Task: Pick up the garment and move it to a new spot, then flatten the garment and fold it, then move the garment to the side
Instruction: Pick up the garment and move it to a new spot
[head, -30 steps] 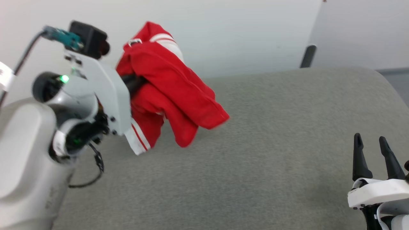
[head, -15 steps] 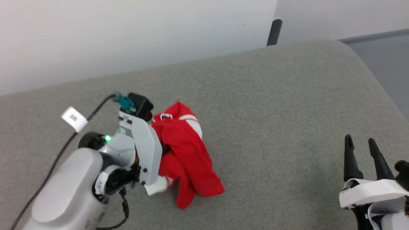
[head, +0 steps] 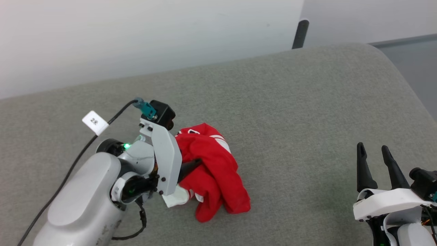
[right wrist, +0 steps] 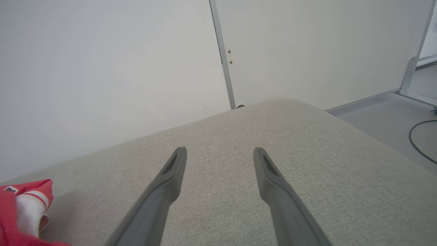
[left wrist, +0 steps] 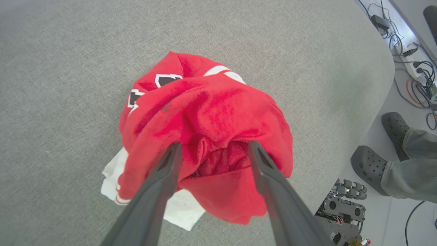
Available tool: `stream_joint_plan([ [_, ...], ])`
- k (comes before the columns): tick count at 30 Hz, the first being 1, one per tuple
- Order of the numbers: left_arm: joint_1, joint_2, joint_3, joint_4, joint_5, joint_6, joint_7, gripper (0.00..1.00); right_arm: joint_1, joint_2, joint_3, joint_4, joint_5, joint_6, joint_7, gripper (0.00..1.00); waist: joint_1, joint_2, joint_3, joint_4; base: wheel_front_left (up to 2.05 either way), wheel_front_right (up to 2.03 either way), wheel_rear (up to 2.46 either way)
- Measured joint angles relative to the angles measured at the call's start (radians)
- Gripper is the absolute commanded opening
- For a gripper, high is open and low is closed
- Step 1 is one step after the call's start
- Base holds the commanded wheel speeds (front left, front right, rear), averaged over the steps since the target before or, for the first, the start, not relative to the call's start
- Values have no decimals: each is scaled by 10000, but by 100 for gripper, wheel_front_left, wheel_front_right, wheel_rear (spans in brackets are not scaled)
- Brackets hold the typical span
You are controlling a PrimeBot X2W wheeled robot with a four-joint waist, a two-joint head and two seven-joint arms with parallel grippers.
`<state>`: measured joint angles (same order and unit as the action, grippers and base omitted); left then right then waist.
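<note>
We find the garment (head: 211,171) lying as a crumpled red heap on the grey padded surface (head: 307,112), left of the middle in the head view, with a white panel poking out from under its near side and a bit of black, white-outlined lettering showing on its far side; the left gripper (left wrist: 214,145) sits right at the heap with its two dark fingers spread wide, a red fold lying between and over their tips but not pinched, so we read it as open and holding nothing; the right gripper (head: 372,147) hovers well apart at the lower right, jaws equally wide and empty; we judge the move to a new spot as done and the flattening as the step in hand; the cloth looks light, soft and quite limp, so we expect it to sag and bunch from any single hold and to slide easily over the surface; a pinch in the middle of the heap would likely catch several layers at once; we would rather take it by an outer edge, the striped trim or the white panel's corner, one gripper on each side, and draw the two apart to spread it.
</note>
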<state>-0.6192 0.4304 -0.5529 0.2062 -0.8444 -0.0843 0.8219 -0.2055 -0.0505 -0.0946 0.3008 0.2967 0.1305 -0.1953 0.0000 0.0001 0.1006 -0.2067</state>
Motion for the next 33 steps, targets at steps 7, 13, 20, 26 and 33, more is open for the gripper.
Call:
stream_joint_plan([
  [7,-49,-10,84,-211,-111,-52,-228,100,97,-2,-29,-10,-161,0,61,100,0,0,-326,394,0,0,0],
  [13,91,100,228,-401,-81,-52,-725,100,252,-2,4,-207,-253,0,188,100,0,-1,-651,803,0,0,0],
  [20,293,125,529,-514,21,-81,-1691,100,461,-2,144,-483,-332,0,376,100,0,0,-1000,1319,0,0,0],
  [26,577,178,884,-508,105,-140,-2851,100,566,0,347,-621,-336,0,476,100,0,0,-1248,1700,0,0,0],
  [33,1058,326,1296,-497,102,-167,-3847,100,752,-2,468,-807,-334,0,545,100,0,0,-1487,2104,0,0,0],
])
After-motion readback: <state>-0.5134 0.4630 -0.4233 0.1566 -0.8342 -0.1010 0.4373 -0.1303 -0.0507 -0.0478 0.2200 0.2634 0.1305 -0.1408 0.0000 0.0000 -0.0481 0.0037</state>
